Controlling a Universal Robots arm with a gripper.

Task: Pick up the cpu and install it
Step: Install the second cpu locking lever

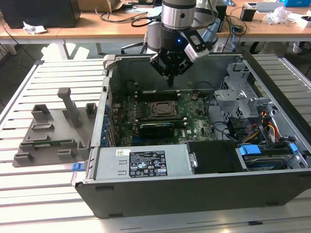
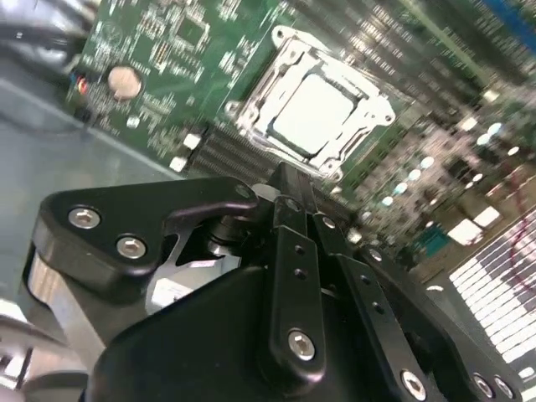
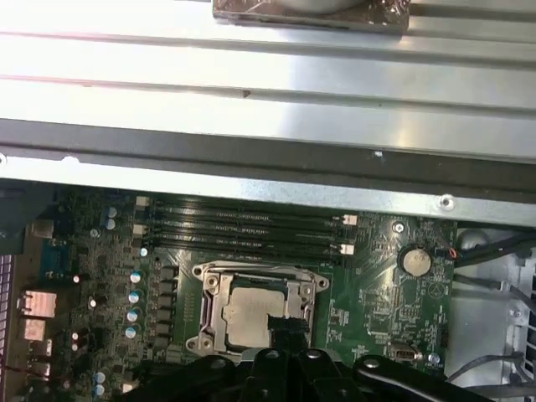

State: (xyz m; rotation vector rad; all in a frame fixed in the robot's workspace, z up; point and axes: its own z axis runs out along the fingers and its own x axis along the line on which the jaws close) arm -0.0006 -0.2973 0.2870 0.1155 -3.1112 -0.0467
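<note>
Gripper (image 2: 289, 180) fingers, we note, pinched together (holding nothing), hover above the cpu (image 2: 316, 113) seated within its socket frame (image 2: 368, 96).

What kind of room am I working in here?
Likely a lab or workshop for computer assembly: an open computer case lies on a slatted metal bench, desks strewn with cables stand behind, and the gripper hangs above the motherboard.

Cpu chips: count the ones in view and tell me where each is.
1. The cpu lies in the motherboard socket, inside the open computer case, below the gripper. The holder tray could hide another.
</note>
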